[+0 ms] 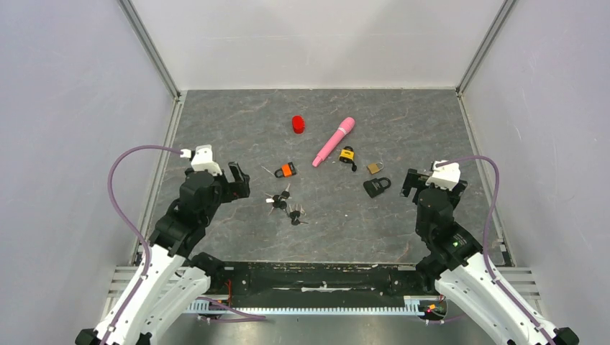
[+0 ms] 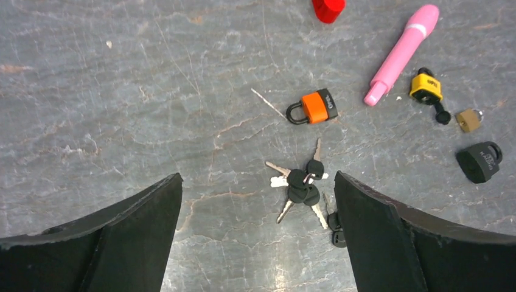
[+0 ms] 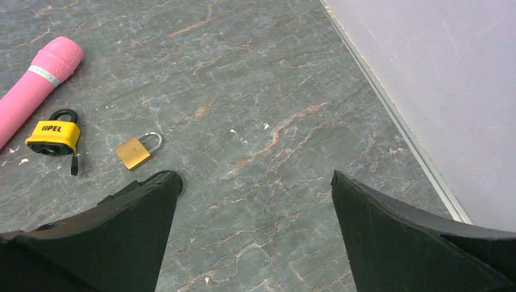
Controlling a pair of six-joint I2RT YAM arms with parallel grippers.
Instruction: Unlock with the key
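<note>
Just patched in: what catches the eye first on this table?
A bright pink cylinder lies diagonally near centre, a small red object to its left. Closer in lie an orange padlock, yellow padlock, brass padlock and black padlock, with loose keys beside the open left gripper.

Robot lab cell here: plain white walls (image 1: 65,108), aluminium rails (image 1: 149,50), grey stone-look table (image 1: 230,122), left arm (image 1: 183,215) and right arm (image 1: 442,223) bolted at its edge.

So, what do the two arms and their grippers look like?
The left arm and right arm are white low down, black above. The left gripper and right gripper are black with broad fingers. Each wrist carries a white block and a looping purple cable.
</note>
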